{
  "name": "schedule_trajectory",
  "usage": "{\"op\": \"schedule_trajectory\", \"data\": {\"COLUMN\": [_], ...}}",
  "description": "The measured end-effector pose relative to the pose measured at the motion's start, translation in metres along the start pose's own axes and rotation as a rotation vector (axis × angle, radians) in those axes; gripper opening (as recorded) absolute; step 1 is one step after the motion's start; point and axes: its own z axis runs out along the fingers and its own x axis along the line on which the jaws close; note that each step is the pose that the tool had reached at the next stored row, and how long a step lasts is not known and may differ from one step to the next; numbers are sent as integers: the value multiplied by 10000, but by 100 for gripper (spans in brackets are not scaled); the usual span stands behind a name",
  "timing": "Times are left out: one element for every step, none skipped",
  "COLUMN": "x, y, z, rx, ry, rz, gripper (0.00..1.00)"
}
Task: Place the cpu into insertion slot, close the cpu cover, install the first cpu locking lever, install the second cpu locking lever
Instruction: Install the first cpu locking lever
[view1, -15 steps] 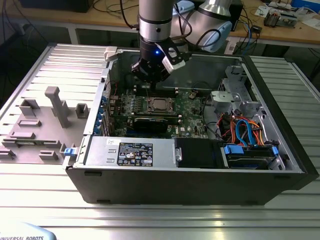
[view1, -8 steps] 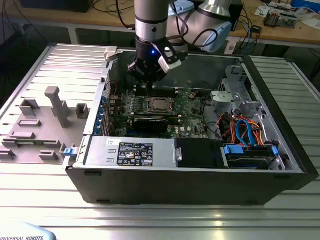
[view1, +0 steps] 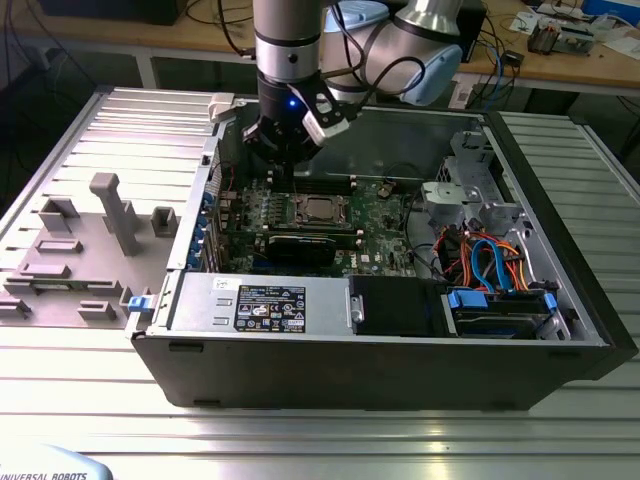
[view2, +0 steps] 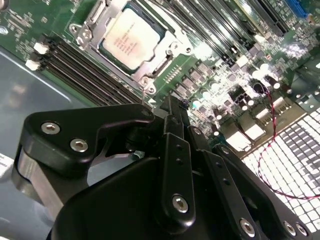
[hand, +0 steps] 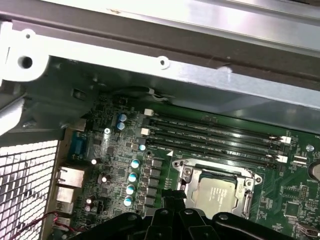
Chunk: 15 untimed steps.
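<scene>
While the black end effector (view2: 172, 107) hangs over the green motherboard (view2: 20, 30), I'm reading the socket. The small flat square cpu (view2: 131, 42) with the silvery-grey top is lying in the square, silver-rimmed insertion slot (view2: 146, 79). The thin silver metal frame of the cpu cover (view2: 97, 22) looks folded down around it, with the chip's top showing through the window.

In the exterior view the end effector (view1: 292, 170) sits just above the board. It is near the slot, toward the exterior view's left, and not touching it as far as I can judge. Its fingers read to me as pressed together, pinching nothing. The open dark grey computer case (view1: 350, 370) rests on the ribbed metal table (view1: 300, 440). Whether either locking lever is hooked, I can't tell.

My handling call is that the cpu is light, rigid and thin. Its smooth lid is likely slippery and its underside delicate, so I'd grip it by opposite edges only. The cover looks like stiff sheet metal on a hinge, so I'd push on its border, never on the chip. The long black memory slots (hand: 215, 132) run just beside the socket, which leaves little room there.
</scene>
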Motion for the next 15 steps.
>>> {"op": "schedule_trajectory", "data": {"x": [9,10,10,10,15,21,32,69,96,108,118,120,118,114,112], "y": [3,4,4,4,6,9,12,19,26,37,54,66,78,98,107], "z": [1,0,1,1,0,1,0,0,-1,0,0,0,0,1,1], "rx": [2,7,9,12,17,17,18,18,21,22,24,26,26,28,30], "ry": [-4,-8,-11,-14,-18,-21,-22,-30,-38,-50,-65,-72,-76,-83,-88], "rz": [27,213,356,486,685,740,772,788,791,799,824,846,862,888,914], "gripper": [11,11,11,11,11,11,11,11,11,11,11,11,11,11,11]}}
